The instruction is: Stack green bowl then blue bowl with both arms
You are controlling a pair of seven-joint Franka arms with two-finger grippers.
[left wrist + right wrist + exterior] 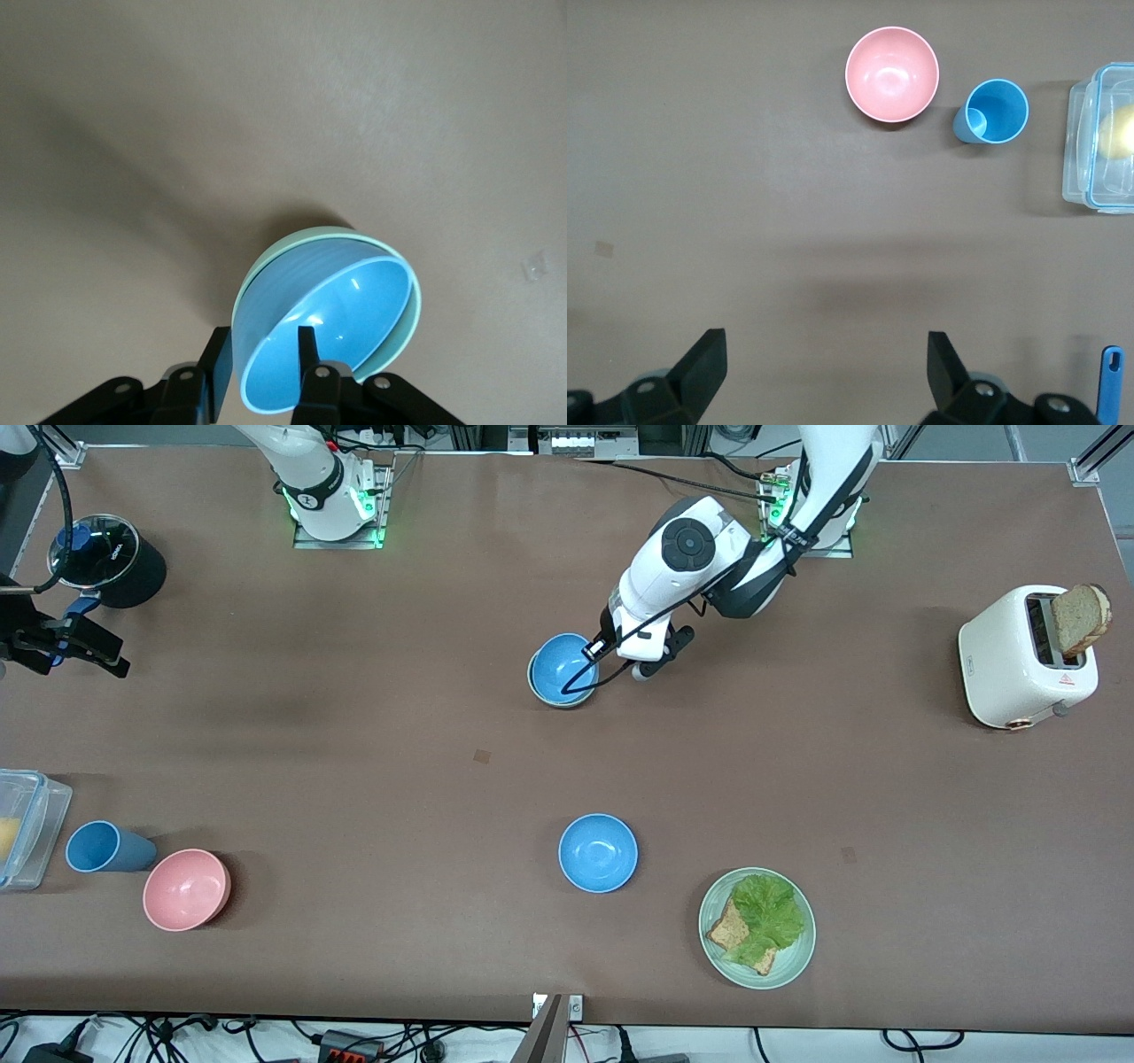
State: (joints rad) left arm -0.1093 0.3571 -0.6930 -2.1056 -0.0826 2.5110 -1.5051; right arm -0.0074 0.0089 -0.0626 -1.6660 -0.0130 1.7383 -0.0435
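A blue bowl point(554, 660) sits nested in the green bowl point(532, 679) at mid-table, toward the robots' bases. Only the green bowl's rim shows around it. My left gripper point(595, 657) is at the stack's edge. In the left wrist view my left gripper point(264, 354) straddles the blue bowl's point(341, 305) wall, one finger outside and one inside, opening around it. The green bowl's rim point(306, 235) shows round it. A second blue bowl point(598, 853) stands alone nearer the front camera. My right gripper point(106, 657) point(827, 354) hangs open and empty over the right arm's end of the table.
A green plate point(791, 964) with bread and lettuce lies near the front edge. A white toaster point(1010, 660) with a bread slice stands at the left arm's end. A pink bowl point(186, 888) point(891, 73), a blue cup point(102, 847) point(994, 112), a clear container point(22, 828) point(1103, 137) and a black lidded pot point(111, 558) stand at the right arm's end.
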